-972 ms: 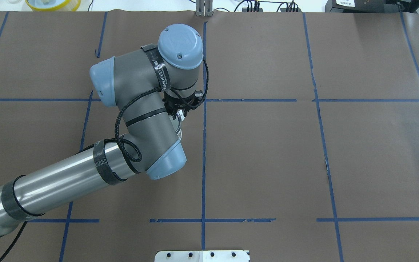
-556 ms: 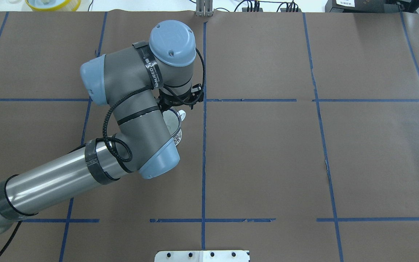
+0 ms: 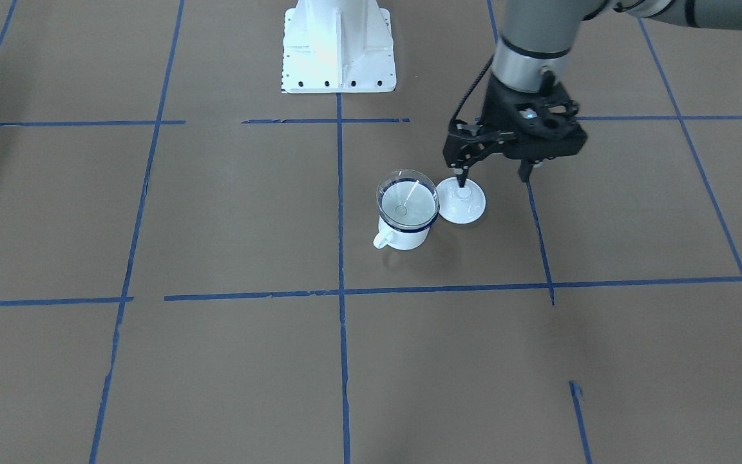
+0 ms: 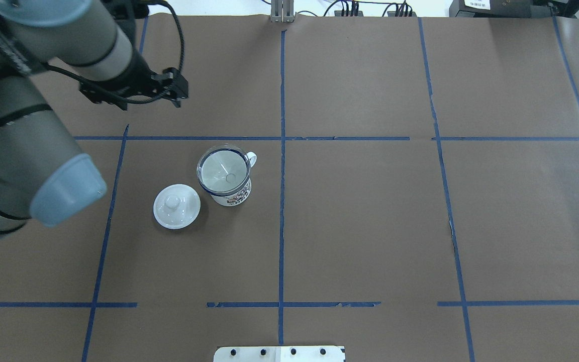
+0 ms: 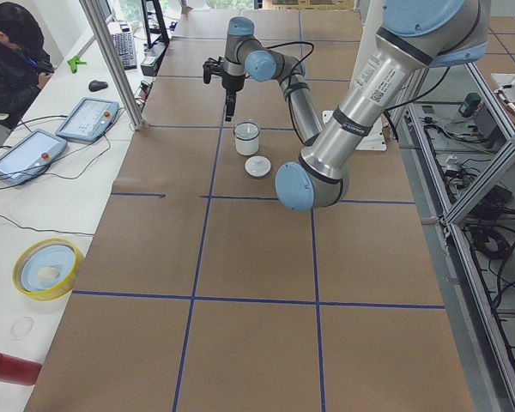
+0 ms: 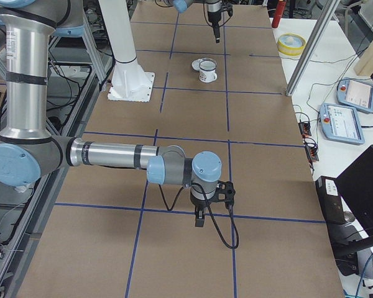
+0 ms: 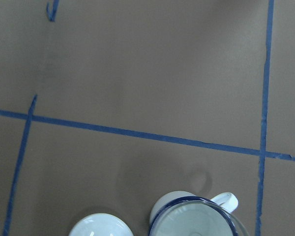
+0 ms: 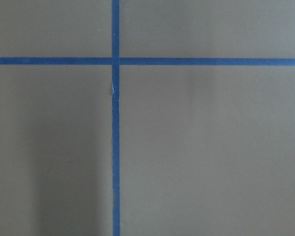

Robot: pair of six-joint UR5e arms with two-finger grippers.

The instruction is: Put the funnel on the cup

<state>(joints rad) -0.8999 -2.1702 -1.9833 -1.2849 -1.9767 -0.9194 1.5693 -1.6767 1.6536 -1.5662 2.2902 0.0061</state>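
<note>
1. Brown paper (image 4: 370, 226), marked off in squares by blue tape (image 4: 281, 241), covers the table. Near its middle the funnel (image 4: 223, 173) sits upright in the mouth of the cup (image 4: 231, 197), with the clear cone resting on the dark blue rim and the spout pointing down inside.
2. Just beside the cup, on the robot's left, a white knobbed lid (image 4: 177, 206) lies flat on the paper.
3. A second ago the left arm's wrist hung right over the cup and hid nearly all of it. Now the arm has drawn back toward the far side on the robot's left, and the cup and funnel stand in full view with nothing holding them.
4. The left gripper (image 3: 493, 173) hangs in the air with its fingers spread and nothing between them. From the front one finger lines up with the lid, but the overhead view shows it well apart.
5. Judged from this, the release is done and the task looks complete.
6. The right gripper (image 6: 199, 218) shows only from the side, well away from the cup, and it is spread.
7. A dark print on the cup's side and the lettering on the arm's bands are both too small to read.
</note>
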